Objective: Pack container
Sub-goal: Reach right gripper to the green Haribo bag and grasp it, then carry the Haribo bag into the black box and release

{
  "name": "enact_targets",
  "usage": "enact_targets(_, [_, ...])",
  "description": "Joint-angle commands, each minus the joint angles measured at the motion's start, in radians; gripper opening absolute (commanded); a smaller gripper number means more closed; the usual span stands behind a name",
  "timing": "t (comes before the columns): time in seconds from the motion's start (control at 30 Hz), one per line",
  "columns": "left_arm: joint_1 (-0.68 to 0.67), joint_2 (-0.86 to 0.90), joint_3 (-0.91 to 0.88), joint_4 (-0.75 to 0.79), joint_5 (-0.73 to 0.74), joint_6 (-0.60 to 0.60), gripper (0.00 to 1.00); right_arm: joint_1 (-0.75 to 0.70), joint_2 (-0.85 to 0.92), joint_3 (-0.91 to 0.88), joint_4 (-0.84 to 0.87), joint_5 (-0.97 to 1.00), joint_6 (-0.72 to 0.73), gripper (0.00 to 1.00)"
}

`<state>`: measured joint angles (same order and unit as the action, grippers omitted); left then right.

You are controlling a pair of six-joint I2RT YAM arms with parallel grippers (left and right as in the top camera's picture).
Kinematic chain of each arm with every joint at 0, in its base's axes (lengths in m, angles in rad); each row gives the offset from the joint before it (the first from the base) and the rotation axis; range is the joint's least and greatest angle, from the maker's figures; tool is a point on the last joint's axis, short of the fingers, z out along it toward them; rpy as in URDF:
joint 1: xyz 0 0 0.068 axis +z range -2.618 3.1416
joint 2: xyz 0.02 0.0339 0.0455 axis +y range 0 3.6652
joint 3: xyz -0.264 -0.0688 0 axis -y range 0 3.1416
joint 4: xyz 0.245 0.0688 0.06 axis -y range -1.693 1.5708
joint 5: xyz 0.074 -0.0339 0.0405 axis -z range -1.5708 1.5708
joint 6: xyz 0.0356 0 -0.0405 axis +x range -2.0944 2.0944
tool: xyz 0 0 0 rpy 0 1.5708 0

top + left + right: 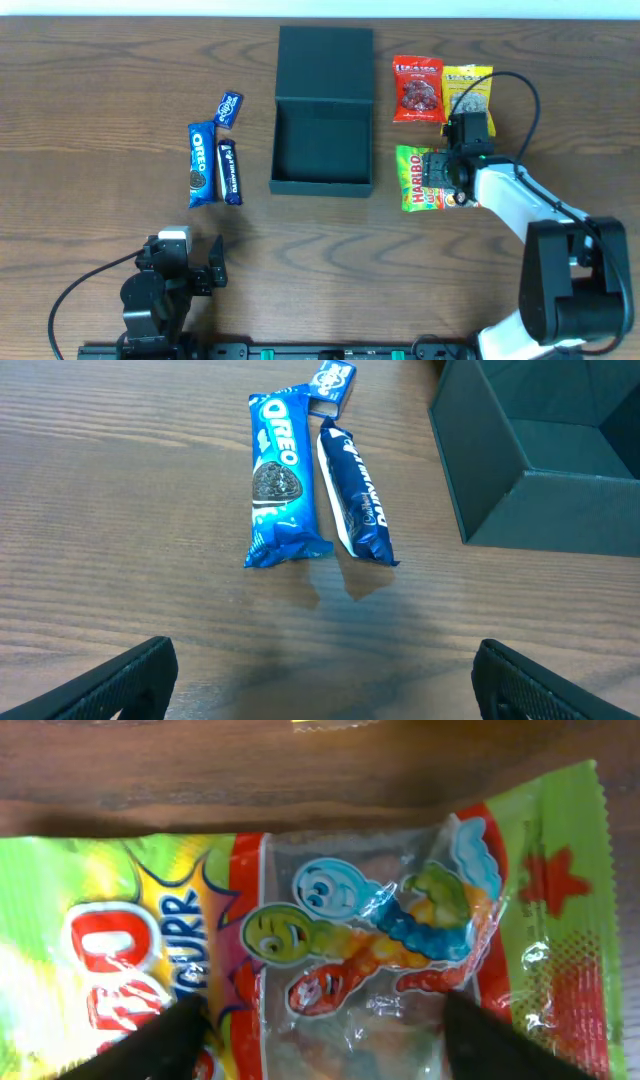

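Observation:
The dark teal-green container stands open at the table's middle, its lid flap laid back; its corner shows in the left wrist view. A green Haribo bag lies right of it. My right gripper is open, low over the bag, its fingers straddling the bag's clear window. My left gripper is open and empty near the front edge, its fingertips short of the Oreo pack and a dark blue bar.
A red snack bag and a yellow one lie behind the Haribo bag. A small blue packet lies behind the Oreo pack and blue bar.

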<state>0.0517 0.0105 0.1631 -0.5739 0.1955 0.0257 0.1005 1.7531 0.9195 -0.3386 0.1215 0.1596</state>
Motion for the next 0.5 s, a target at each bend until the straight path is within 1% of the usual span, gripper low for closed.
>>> enact_targets(0.0, [0.006,-0.006,-0.01,0.003,0.007,-0.005,0.95,0.024,0.067,-0.018,-0.041,0.035,-0.004,0.43])
enact_targets(0.03, [0.006,-0.006,-0.01,0.003,0.007,-0.005,0.95,0.027,0.073,-0.018,-0.052,0.035,-0.004,0.34])
enact_targets(0.07, [0.006,-0.006,-0.01,0.003,0.007,-0.005,0.95,0.029,0.073,-0.018,-0.062,0.033,-0.003,0.23])
enact_targets(0.17, [0.006,-0.006,-0.01,0.003,0.007,-0.005,0.95,0.032,0.072,-0.018,-0.09,0.028,-0.003,0.02])
enact_targets(0.27, [0.006,-0.006,-0.01,0.003,0.007,-0.005,0.95,0.032,0.072,-0.018,-0.111,-0.026,-0.003,0.01])
enact_targets(0.47, [0.006,-0.006,-0.01,0.003,0.007,-0.005,0.95,0.032,0.06,-0.016,-0.12,-0.298,-0.004,0.01])
